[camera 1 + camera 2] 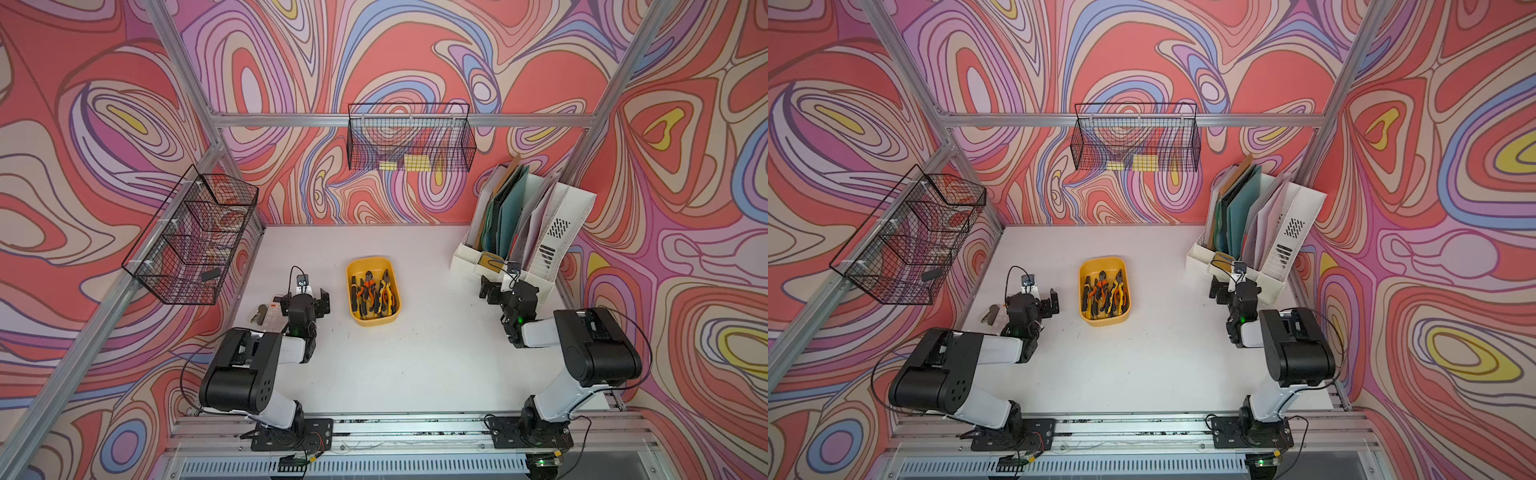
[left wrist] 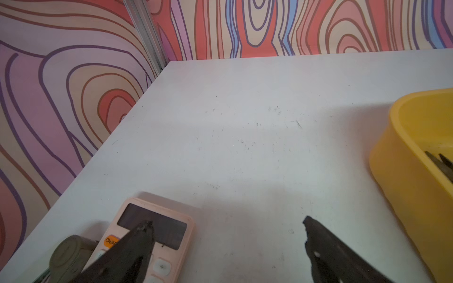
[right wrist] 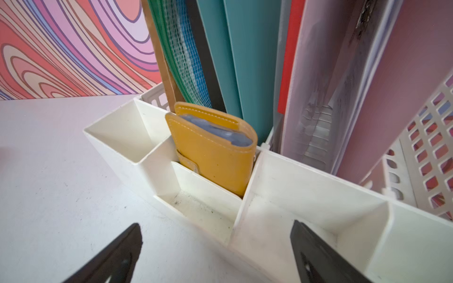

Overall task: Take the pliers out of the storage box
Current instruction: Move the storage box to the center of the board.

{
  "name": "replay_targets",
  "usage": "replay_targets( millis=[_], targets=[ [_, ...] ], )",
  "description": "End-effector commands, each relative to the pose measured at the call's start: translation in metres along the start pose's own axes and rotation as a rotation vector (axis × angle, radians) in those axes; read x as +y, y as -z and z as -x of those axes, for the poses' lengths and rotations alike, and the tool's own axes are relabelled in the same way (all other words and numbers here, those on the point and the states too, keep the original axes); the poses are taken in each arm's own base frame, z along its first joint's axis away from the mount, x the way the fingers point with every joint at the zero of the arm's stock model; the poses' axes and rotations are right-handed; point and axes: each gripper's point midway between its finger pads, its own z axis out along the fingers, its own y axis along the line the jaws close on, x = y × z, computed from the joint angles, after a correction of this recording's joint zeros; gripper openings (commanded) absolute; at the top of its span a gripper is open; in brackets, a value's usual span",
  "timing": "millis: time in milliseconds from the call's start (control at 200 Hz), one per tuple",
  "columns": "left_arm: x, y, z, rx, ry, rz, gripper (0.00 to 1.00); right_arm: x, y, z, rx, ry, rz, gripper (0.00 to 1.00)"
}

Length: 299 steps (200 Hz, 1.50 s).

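On my left side of the bench, my left end effector hangs wide open and empty, one finger over a calculator. My right end effector is spread just as wide, empty, at the white file organizer. Just beyond, between both arms, the yellow storage box sits mid-bench with the pliers all lying inside

Left wrist view: storage box, calculator cut by edge. In both top views pliers overlap, count unclear.
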Motion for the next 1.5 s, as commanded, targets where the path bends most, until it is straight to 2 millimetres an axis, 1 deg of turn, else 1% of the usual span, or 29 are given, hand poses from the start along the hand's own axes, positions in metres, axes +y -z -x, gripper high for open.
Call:
replay_targets(
  millis=[0,260,356,386,421,491,656,701,766,781,796,811,866,941,996,1032,1052,1087,1157,1202,1242,1272,1282,1287,1312,1342,1387,1437,1492],
  targets=[
    [0.003,-0.003,0.01,-0.028,0.004,0.016,1.0,0.0,-0.003,0.004,-0.014,0.003,0.006,0.98],
    [0.003,-0.003,0.01,-0.031,0.007,0.015,1.0,-0.001,-0.005,0.002,-0.004,-0.006,-0.004,0.99],
    [0.004,-0.002,0.011,-0.038,0.002,0.025,1.0,-0.003,-0.002,0.005,-0.02,-0.002,-0.015,0.98],
    [0.006,0.0,0.014,-0.047,-0.001,0.045,1.0,-0.005,-0.001,0.007,-0.025,-0.003,-0.021,0.98],
    [0.003,0.004,0.014,-0.052,-0.01,0.036,1.0,-0.005,0.002,0.01,-0.031,-0.002,-0.035,0.98],
    [0.001,0.011,0.016,-0.094,-0.017,0.029,1.0,-0.008,0.011,0.02,-0.061,0.006,-0.079,0.98],
    [0.0,0.014,0.017,-0.112,-0.021,0.03,1.0,-0.011,0.04,0.046,-0.135,0.008,-0.163,0.98],
    [-0.001,0.016,0.018,-0.125,-0.024,0.028,1.0,-0.013,0.047,0.055,-0.13,-0.036,-0.181,0.98],
    [-0.003,0.02,0.018,-0.144,-0.03,0.023,1.0,-0.019,0.055,0.064,-0.065,-0.147,-0.213,0.99],
    [-0.003,0.021,0.018,-0.147,-0.032,0.023,1.0,-0.019,0.057,0.07,-0.055,-0.17,-0.212,0.98],
    [-0.004,0.022,0.019,-0.15,-0.034,0.022,1.0,-0.019,0.059,0.067,-0.018,-0.184,-0.216,0.98],
    [-0.004,0.022,0.019,-0.151,-0.035,0.021,1.0,-0.019,0.061,0.07,0.005,-0.199,-0.217,0.98],
    [-0.004,0.023,0.019,-0.151,-0.036,0.022,1.0,-0.015,0.067,0.075,0.086,-0.244,-0.206,0.98],
    [-0.004,0.023,0.019,-0.153,-0.036,0.021,1.0,-0.008,0.076,0.081,0.153,-0.298,-0.177,0.98],
    [-0.006,0.024,0.02,-0.16,-0.046,0.015,0.96,0.002,0.084,0.082,0.199,-0.333,-0.128,0.98],
    [-0.004,0.027,0.025,-0.175,-0.058,0.04,0.97,0.011,0.088,0.081,0.217,-0.329,-0.074,0.98],
    [-0.003,0.03,0.032,-0.188,-0.076,0.075,0.99,0.014,0.091,0.079,0.226,-0.329,-0.054,0.98],
    [-0.003,0.036,0.044,-0.191,-0.113,0.145,1.0,0.017,0.096,0.076,0.25,-0.338,-0.042,0.98],
    [-0.017,0.049,0.065,-0.186,-0.208,0.151,1.0,0.022,0.106,0.069,0.306,-0.339,-0.016,0.95],
    [-0.015,0.059,0.085,-0.196,-0.196,0.183,1.0,0.025,0.111,0.066,0.339,-0.343,-0.001,0.93],
    [-0.007,0.068,0.102,-0.188,-0.15,0.219,1.0,0.029,0.115,0.065,0.364,-0.343,0.016,0.9],
    [-0.002,0.073,0.106,-0.149,-0.121,0.225,1.0,0.031,0.117,0.065,0.376,-0.34,0.027,0.89],
    [-0.001,0.076,0.119,-0.16,-0.089,0.223,1.0,0.031,0.119,0.065,0.381,-0.339,0.031,0.88],
    [0.0,0.077,0.121,-0.152,-0.087,0.222,1.0,0.031,0.119,0.065,0.383,-0.339,0.032,0.88],
    [0.001,0.082,0.131,-0.133,-0.049,0.199,1.0,0.032,0.121,0.067,0.388,-0.337,0.037,0.88],
    [-0.001,0.087,0.136,-0.086,-0.032,0.145,1.0,0.033,0.124,0.069,0.398,-0.333,0.044,0.87],
    [-0.015,0.092,0.143,-0.018,-0.012,0.013,1.0,0.035,0.127,0.071,0.414,-0.33,0.053,0.87],
    [-0.033,0.095,0.145,0.078,-0.016,-0.112,1.0,0.039,0.129,0.074,0.439,-0.332,0.07,0.88],
    [-0.045,0.096,0.14,0.217,-0.017,-0.161,1.0,0.043,0.129,0.075,0.473,-0.334,0.088,0.86]
  ],
)
